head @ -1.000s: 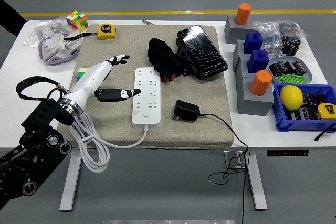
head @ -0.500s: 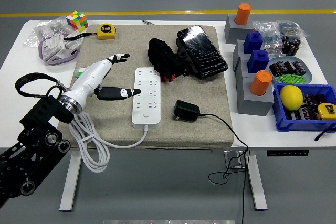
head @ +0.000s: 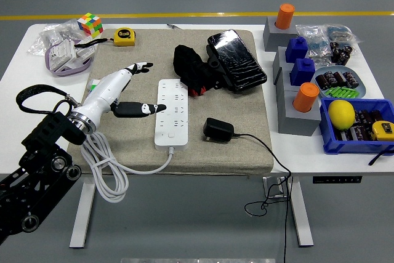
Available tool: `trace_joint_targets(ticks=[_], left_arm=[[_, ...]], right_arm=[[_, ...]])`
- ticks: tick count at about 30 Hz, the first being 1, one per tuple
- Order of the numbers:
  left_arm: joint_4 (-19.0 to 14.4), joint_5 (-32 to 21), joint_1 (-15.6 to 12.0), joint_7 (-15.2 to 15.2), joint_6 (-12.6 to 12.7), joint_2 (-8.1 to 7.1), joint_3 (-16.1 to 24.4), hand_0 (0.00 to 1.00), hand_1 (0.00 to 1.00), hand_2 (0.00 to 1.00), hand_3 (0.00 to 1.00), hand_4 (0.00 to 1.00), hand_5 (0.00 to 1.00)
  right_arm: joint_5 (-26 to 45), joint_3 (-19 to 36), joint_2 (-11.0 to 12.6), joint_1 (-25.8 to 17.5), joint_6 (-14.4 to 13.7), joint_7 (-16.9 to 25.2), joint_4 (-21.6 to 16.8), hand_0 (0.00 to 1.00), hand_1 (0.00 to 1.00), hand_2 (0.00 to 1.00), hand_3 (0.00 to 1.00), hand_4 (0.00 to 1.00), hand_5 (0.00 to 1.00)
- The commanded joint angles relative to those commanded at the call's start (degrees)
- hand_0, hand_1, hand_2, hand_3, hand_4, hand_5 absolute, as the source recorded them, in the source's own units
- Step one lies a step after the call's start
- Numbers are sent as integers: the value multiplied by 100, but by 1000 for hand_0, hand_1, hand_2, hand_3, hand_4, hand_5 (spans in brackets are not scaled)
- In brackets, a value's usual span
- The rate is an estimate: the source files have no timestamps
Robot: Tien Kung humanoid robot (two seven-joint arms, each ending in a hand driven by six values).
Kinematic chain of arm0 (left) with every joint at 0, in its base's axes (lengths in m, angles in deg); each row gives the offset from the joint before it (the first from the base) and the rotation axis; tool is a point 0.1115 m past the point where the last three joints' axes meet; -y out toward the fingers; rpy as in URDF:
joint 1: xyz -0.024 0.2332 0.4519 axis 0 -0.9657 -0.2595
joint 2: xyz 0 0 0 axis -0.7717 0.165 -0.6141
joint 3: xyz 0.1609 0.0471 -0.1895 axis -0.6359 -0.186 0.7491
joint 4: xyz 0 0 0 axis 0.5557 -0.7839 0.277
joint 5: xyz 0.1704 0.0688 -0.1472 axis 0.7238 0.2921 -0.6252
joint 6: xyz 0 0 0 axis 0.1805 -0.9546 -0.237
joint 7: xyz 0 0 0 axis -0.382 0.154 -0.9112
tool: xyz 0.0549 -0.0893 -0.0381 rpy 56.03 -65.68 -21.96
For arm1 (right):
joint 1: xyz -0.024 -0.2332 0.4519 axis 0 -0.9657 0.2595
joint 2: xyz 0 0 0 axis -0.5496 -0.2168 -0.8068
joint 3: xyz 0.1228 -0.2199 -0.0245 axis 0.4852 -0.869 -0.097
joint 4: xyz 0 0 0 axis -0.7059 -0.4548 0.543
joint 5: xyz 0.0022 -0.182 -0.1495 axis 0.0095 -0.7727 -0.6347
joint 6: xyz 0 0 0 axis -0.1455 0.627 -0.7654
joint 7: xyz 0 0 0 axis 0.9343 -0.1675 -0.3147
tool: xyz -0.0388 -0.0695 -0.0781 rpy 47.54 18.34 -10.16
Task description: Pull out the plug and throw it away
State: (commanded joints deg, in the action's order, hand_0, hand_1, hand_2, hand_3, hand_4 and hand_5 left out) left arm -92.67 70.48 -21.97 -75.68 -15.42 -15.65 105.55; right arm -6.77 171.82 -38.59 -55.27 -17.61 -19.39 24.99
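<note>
A white power strip [head: 173, 112] lies lengthwise on the beige mat [head: 246, 146], with no plug in its sockets. The black plug [head: 218, 130] lies loose on the mat just right of the strip, its black cable [head: 271, 158] trailing off the table's front edge. My left hand [head: 132, 90] hovers at the strip's left side, fingers spread, thumb tip above the strip's left edge. It holds nothing. The right arm is out of view.
The strip's thick white cord [head: 104, 173] loops off the front edge. Black gloves [head: 192, 69] and a black wrapped pack [head: 237, 60] lie at the mat's back. Grey blocks with orange and blue pegs [head: 298, 84] and a blue bin [head: 357, 124] stand at right.
The left arm has barely moved; the hand stays at the strip's left edge. The plug and strip have not moved.
</note>
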Motion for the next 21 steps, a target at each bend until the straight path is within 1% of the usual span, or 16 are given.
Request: trace_joint_targets(ticks=[6, 11, 21], left_arm=[[-5, 19, -5, -18, -24, -1, 59, 852, 894, 889, 931, 969, 449], [33, 33, -52, -53, -77, 2, 100, 851, 891, 891, 931, 967, 444], [61, 23, -41, -76, -126, 29, 119, 847, 888, 890, 932, 964, 436]], right_arm=[[8, -17, -43, 10, 14, 3, 3, 568, 645, 669, 567, 970, 490], [-7, -2, -40, 9, 9, -11, 4, 568, 645, 670, 567, 970, 490], [-25, 34, -55, 8, 18, -17, 16, 568, 645, 670, 567, 970, 490]])
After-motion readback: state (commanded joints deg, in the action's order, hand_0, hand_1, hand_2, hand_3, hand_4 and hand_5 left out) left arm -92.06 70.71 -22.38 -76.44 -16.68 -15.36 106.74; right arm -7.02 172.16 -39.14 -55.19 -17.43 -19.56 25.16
